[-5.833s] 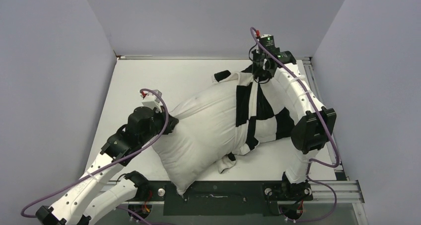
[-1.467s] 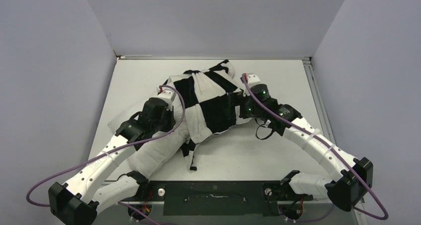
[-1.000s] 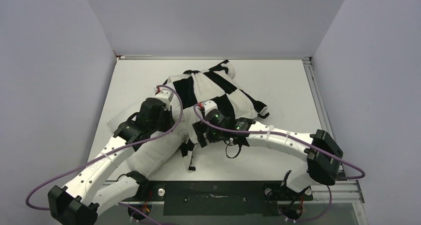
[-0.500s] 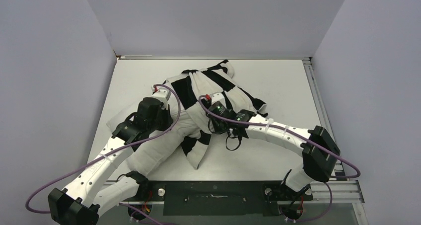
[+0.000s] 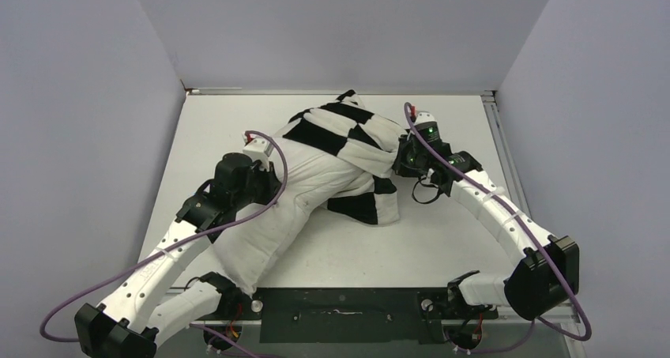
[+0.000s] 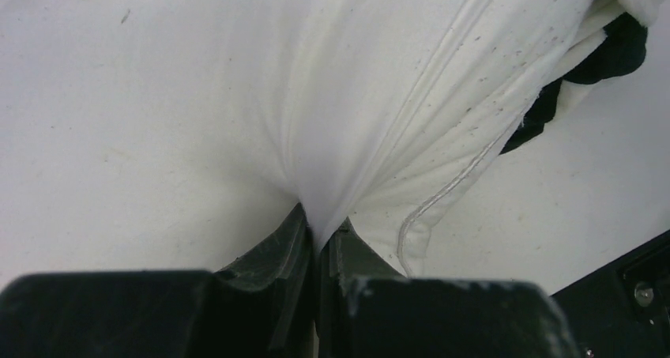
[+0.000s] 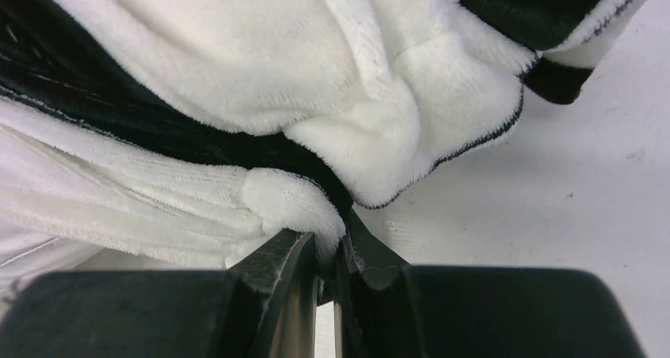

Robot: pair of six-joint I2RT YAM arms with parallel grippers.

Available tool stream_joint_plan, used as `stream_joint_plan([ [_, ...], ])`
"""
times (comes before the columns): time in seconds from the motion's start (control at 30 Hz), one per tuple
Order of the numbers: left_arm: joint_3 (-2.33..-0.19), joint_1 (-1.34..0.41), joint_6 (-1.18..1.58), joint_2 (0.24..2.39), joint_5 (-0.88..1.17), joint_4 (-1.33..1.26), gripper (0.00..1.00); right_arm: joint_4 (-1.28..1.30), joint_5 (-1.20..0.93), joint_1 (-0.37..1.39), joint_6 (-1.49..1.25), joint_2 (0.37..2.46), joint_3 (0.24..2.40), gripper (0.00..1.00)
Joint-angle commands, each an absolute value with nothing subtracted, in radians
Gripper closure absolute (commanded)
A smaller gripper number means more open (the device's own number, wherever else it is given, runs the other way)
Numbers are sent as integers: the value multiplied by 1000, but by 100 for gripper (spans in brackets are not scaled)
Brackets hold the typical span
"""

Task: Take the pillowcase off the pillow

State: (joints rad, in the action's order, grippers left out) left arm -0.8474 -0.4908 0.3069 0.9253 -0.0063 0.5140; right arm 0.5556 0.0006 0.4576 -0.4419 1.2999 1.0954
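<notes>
The plain white pillow (image 5: pixel 272 216) lies diagonally from the near left toward the table's middle. The black-and-white checkered pillowcase (image 5: pixel 348 133) is bunched over its far end, with a flap (image 5: pixel 371 204) hanging on the table. My left gripper (image 5: pixel 269 186) is shut on a pinch of the pillow's white fabric (image 6: pixel 316 184). My right gripper (image 5: pixel 401 156) is shut on a fold of the pillowcase (image 7: pixel 316 208) at its right edge. The pillow's far end is hidden inside the case.
The white table (image 5: pixel 442 239) is walled by grey panels on three sides. A metal rail (image 5: pixel 506 152) runs along the right edge and a black plate (image 5: pixel 340 310) lies at the near edge between the arm bases.
My right gripper has swung from the table's middle out to the right, dragging the pillowcase with it. More white pillow shows at the near left. My left gripper has held its grip.
</notes>
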Motion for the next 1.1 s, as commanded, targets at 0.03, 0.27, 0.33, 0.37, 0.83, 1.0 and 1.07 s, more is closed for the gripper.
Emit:
stream_joint_plan([
  [0.03, -822, -463, 233, 878, 57, 528, 100, 548, 24, 303, -433, 1257, 1069, 95],
  [0.27, -810, -535, 190, 896, 302, 493, 100, 489, -117, 299, -408, 1192, 950, 88],
  [0.33, -812, -606, 173, 902, 325, 494, 100, 482, -129, 299, -388, 1148, 929, 80],
  [0.37, -814, -641, 168, 905, 330, 494, 100, 482, -130, 299, -376, 1127, 922, 76],
  [0.83, -1036, -630, 279, 954, 83, 556, 11, 472, -116, 301, -240, 970, 1012, 15],
  [1.0, -1116, -390, 331, 1043, 51, 571, 7, 435, -160, 305, -239, 1015, 1037, 7],
  [1.07, -1139, -323, 352, 1102, 65, 586, 7, 419, -173, 309, -243, 1028, 1044, 3],
])
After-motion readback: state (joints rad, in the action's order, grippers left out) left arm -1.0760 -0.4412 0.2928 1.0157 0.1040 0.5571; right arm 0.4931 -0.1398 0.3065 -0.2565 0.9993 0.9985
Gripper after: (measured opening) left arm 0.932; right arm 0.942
